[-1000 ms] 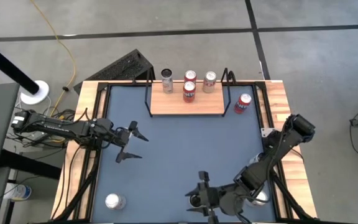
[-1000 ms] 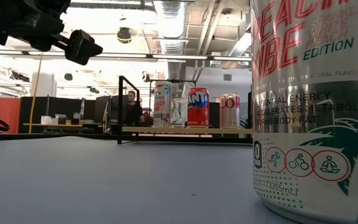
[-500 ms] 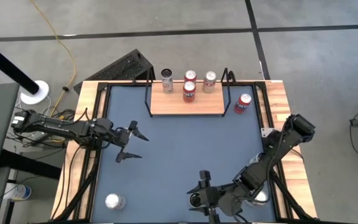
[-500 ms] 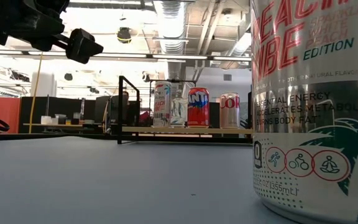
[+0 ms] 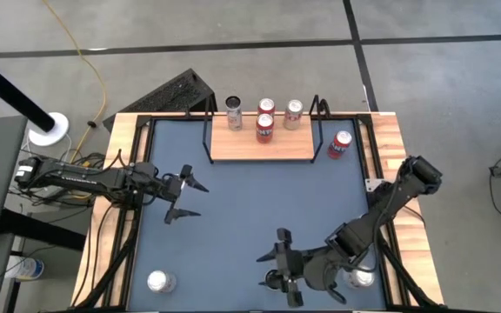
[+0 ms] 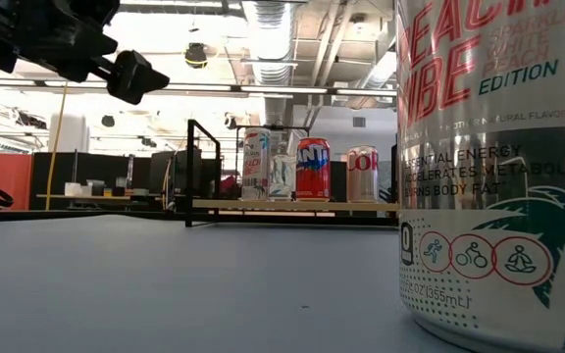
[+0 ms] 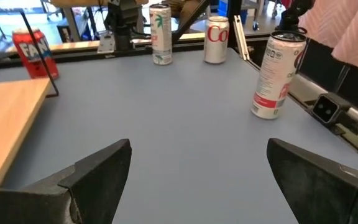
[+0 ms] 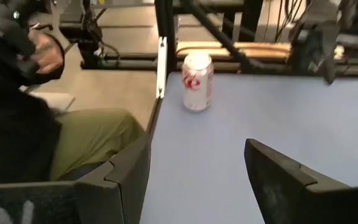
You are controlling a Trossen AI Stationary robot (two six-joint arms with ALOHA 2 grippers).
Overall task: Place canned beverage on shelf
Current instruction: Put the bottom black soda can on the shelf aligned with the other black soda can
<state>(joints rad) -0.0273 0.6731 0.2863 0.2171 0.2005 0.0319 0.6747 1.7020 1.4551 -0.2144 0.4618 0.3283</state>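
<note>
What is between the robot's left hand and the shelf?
Nothing. In the high view, only bare blue table lies between the open left hand and the shelf.

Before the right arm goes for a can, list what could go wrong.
1. The corner can stands close to the table edge, with a person just beyond. A nudge from the open right gripper could tip it off.
2. A silver can sits right beside the right arm's links, so a swing might knock it over.
3. The shelf cans crowd the back of the shelf. Only its front is bare.
</note>
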